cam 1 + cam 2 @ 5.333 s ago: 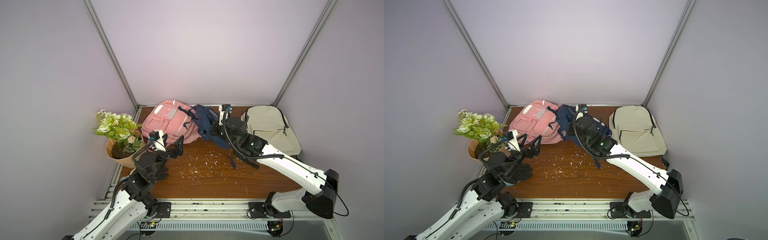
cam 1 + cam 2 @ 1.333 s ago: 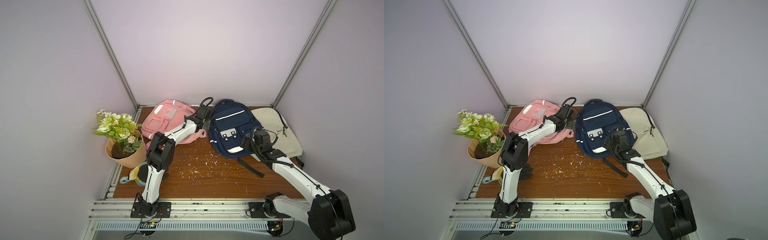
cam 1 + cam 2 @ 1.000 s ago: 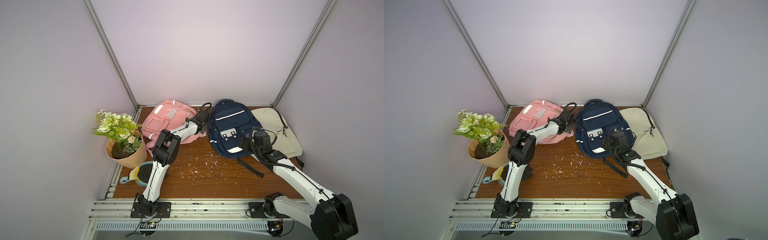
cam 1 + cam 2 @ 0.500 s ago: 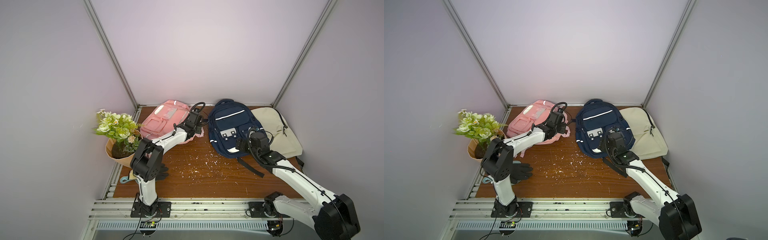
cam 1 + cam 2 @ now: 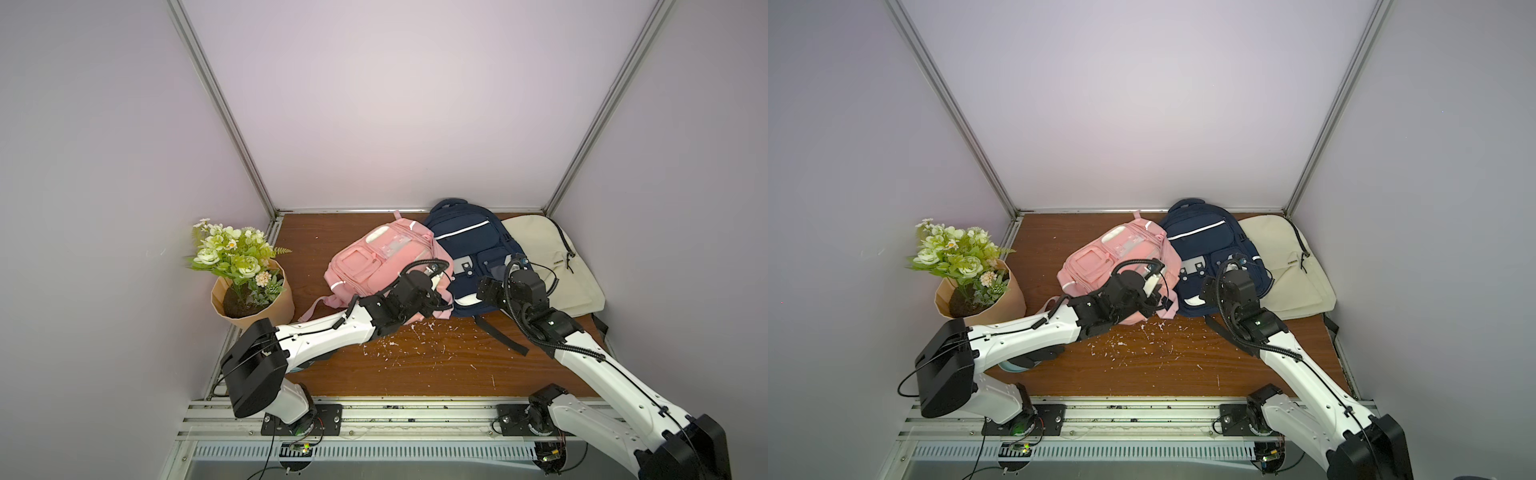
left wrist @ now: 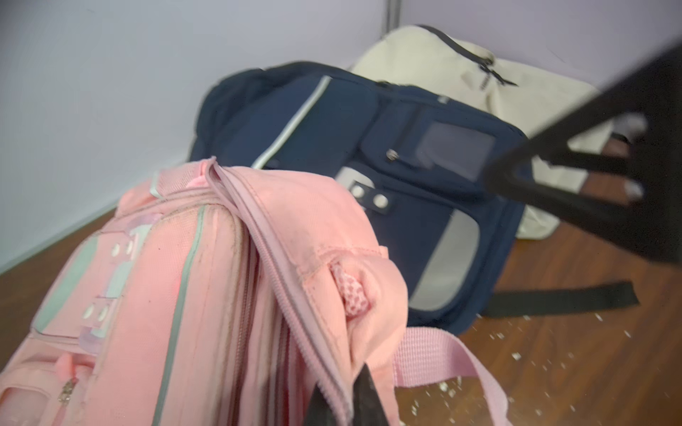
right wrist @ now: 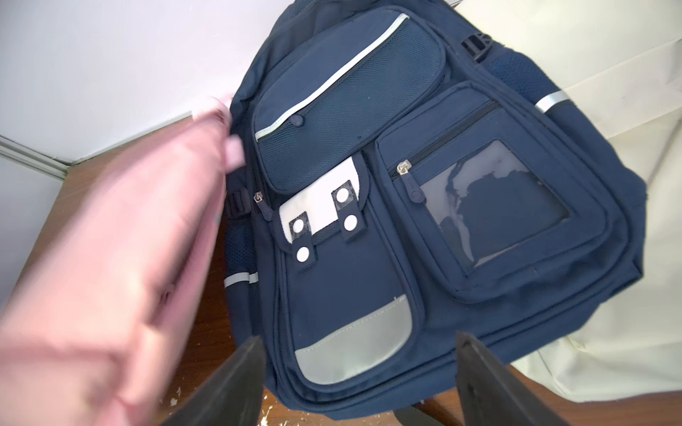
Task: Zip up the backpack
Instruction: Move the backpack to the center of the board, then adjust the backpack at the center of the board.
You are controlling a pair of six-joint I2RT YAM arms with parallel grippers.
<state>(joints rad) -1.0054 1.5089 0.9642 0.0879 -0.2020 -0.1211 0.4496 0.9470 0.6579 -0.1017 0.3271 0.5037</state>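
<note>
Here, rim of pink backpack (image 6: 221,287) inside left gripper (image 6: 343,396) (tight pinch).

Dragged over: the pink backpack (image 5: 386,266) now meets the navy backpack (image 5: 469,245)
It has left the back wall and laps the navy backpack's side. The left pincer (image 6: 343,387), open before, now pinches its zipper edge.

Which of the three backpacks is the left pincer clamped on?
The pink backpack: the left pincer pinches its zipper edge. The navy backpack and beige backpack lie beside it, ungripped.
</note>
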